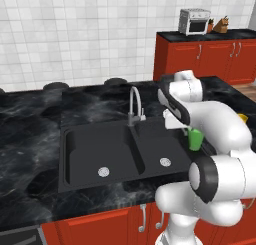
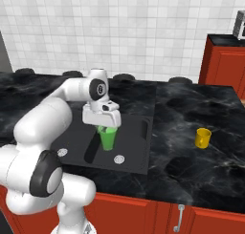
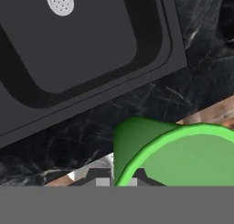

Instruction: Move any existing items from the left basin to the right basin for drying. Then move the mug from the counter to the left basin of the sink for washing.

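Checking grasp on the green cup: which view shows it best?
Right base view: the green cup hangs whole under the shut end effector, above the sink. Left base view shows part of it behind the arm; hand view, a rim and wall close-up.

Toaster oven (image 1: 194, 21): silver, on the far worktop at back right, against the tiled wall (image 1: 75, 34).
Brown object (image 1: 220, 24): just beside the oven; too small to identify.
Cabinets (image 1: 210, 59): red, with silver handles, under that far worktop.
Dark round shapes (image 1: 116, 81): along the back edge of the near worktop, by the wall.
Wood floor (image 1: 248, 91): strip at right.
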